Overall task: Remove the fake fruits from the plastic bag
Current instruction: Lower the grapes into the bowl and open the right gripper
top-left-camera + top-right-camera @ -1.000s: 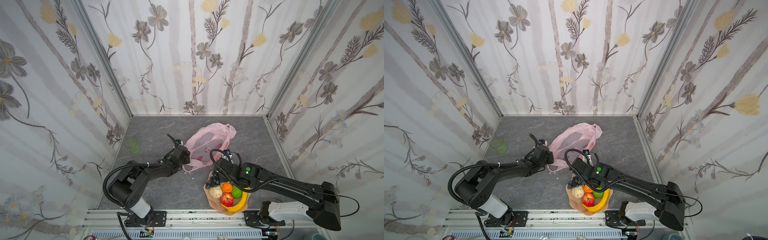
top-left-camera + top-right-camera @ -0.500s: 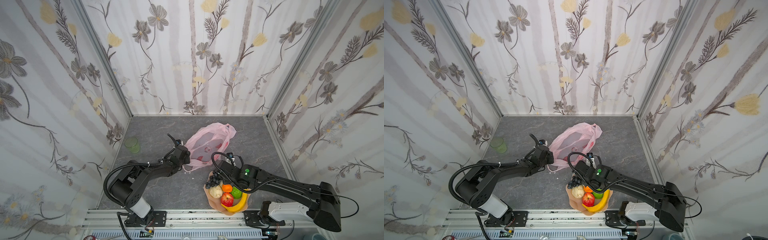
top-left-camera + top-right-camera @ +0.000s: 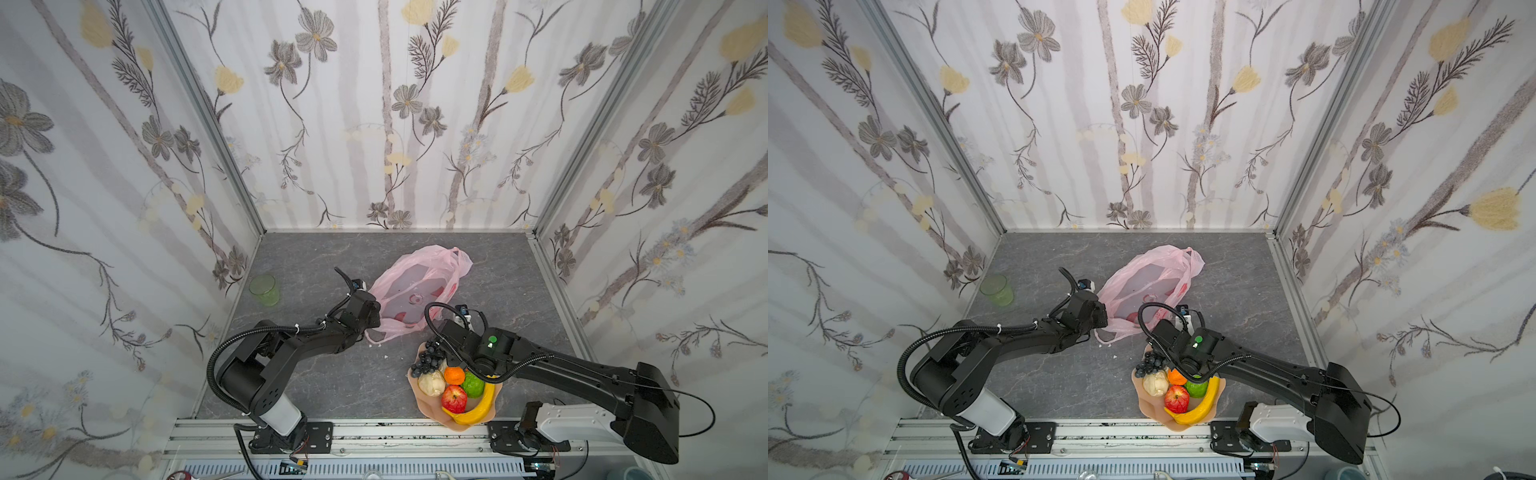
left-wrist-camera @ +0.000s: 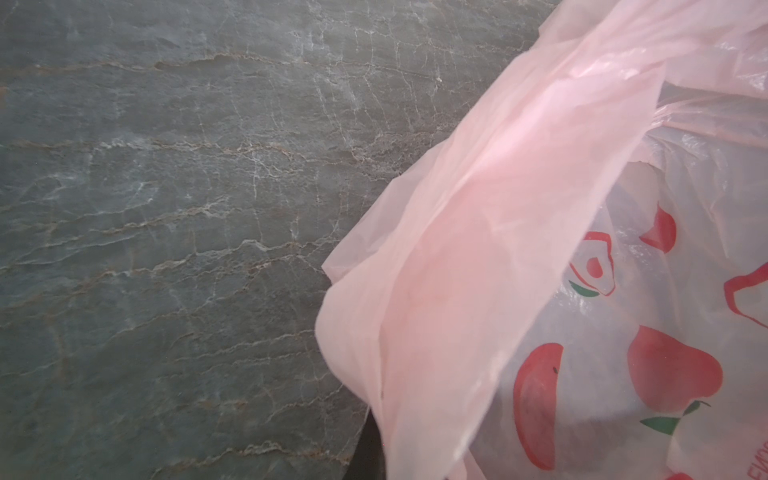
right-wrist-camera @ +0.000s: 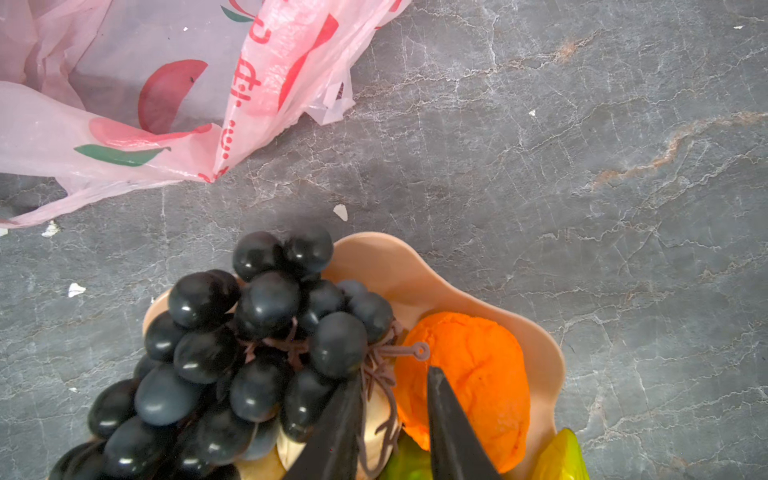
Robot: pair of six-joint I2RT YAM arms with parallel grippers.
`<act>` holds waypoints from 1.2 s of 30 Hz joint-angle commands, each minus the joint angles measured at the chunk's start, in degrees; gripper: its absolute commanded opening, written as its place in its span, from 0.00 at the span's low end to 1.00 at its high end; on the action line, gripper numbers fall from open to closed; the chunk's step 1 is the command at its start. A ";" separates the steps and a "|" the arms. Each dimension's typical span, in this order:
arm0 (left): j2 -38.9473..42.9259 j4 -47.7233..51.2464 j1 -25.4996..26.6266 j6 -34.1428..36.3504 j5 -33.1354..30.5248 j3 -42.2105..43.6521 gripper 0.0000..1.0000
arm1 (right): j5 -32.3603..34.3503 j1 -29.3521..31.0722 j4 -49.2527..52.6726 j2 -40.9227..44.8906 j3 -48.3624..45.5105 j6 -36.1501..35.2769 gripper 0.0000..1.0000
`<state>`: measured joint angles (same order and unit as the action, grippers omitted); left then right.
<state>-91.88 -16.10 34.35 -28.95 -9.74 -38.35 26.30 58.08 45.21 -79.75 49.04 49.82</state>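
Observation:
The pink plastic bag (image 3: 415, 286) (image 3: 1146, 286) lies slack mid-table. My left gripper (image 3: 371, 328) is shut on its near edge; in the left wrist view the plastic bag (image 4: 478, 291) hides the fingers. The fake fruits lie heaped on a peach plate (image 3: 430, 411): grape bunch (image 3: 428, 359) (image 5: 257, 340), pear (image 3: 431, 383), orange (image 3: 454, 375) (image 5: 478, 374), green fruit (image 3: 473, 384), apple (image 3: 454, 398), banana (image 3: 478, 409). My right gripper (image 5: 392, 376) hangs open over the plate. The grapes' brown stem lies loose between its jaws.
A green translucent cup (image 3: 264, 289) (image 3: 996, 291) stands at the left wall. Small white flecks lie on the grey tabletop (image 5: 582, 166) between bag and plate. The plate sits close to the table's front edge, by the rail.
My right gripper's jaws have parted over the plate, around the grape stem; the right wrist has shifted slightly towards the front. The left arm and bag have not moved.

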 commanded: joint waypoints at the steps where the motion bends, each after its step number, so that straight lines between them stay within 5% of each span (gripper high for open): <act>1: -0.14 -0.52 -0.07 -0.09 -0.89 -0.38 0.08 | 0.76 -0.39 -2.59 1.00 -0.09 -0.72 0.36; 20: -0.04 1.08 -0.06 2.31 -1.43 -2.26 0.08 | -6.12 -4.79 -8.15 13.60 -3.57 -2.49 0.60; 27: -3.90 10.16 -0.33 4.31 0.31 -13.76 0.08 | -6.28 -9.11 -4.00 22.33 -5.44 -1.84 0.69; 36: -19.76 20.10 -3.94 17.88 0.95 -38.57 0.11 | -7.37 -16.24 -3.78 32.71 -12.62 -0.47 0.73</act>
<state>-108.40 -0.38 31.70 -17.15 -8.67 -71.61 19.25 43.09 41.78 -48.27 37.60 48.16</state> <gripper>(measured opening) 0.102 0.725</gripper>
